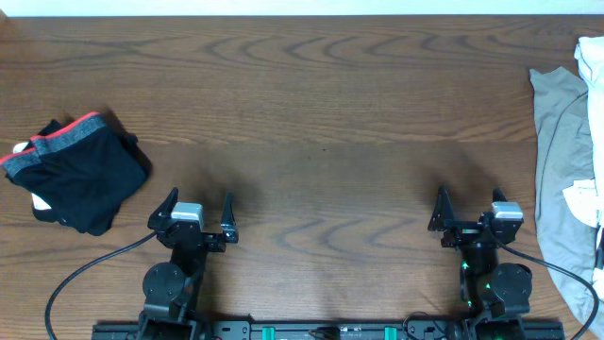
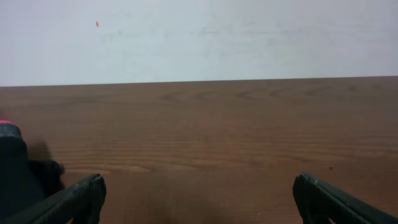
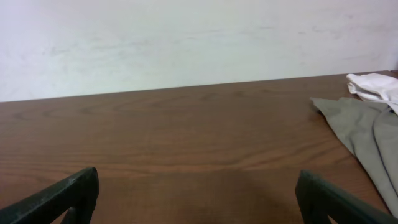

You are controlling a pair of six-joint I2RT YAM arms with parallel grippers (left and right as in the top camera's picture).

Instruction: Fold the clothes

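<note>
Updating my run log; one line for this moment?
left hand: open, empty | right hand: open, empty | black pants: bundled, left | grey top: spread, right edge

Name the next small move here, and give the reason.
Probably swing the right gripper toward the loose grey-beige fabric top at the right edge of the brown wooden table and pinch its nearest edge. The black pants with grey-and-red waistband already lie bundled at the left, while this top lies spread and unfolded. The gripper's jaws stand open, holding nothing.

black pants [image 1: 87, 184] with grey-and-red waistband [image 1: 64, 136], grey-beige top [image 1: 559, 179], brown wood-grain table [image 1: 330, 113]
</note>
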